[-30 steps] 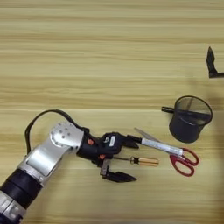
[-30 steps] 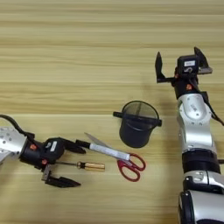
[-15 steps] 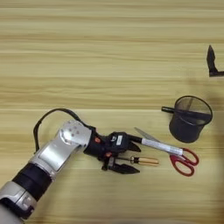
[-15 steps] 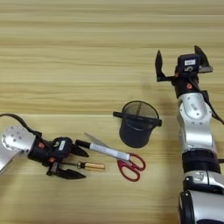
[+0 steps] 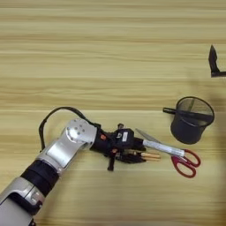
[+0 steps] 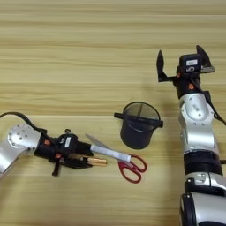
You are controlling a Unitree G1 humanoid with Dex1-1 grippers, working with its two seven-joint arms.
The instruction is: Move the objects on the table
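Note:
My left gripper [image 5: 133, 156] lies low on the table [image 5: 88, 66] at the lower middle, its black fingers shut on the small amber-handled screwdriver [image 5: 149, 156], whose handle end sticks out to the right. The red-handled scissors [image 5: 178, 155] lie just right of it, blades pointing up-left and almost touching the gripper. A black wire-mesh pen cup [image 6: 140, 126] stands upright above the scissors, with a slim black pen [image 6: 120, 116] poking over its left rim. My right gripper [image 6: 180, 62] hovers open at the upper right, away from everything.
The right arm [image 6: 196, 132] runs down the right edge beside the cup. The left arm's black cable [image 5: 53, 119] loops over the table at lower left.
The left gripper reached right toward the scissors and its spread fingers closed around the screwdriver, which shifted slightly. The right arm stayed still.

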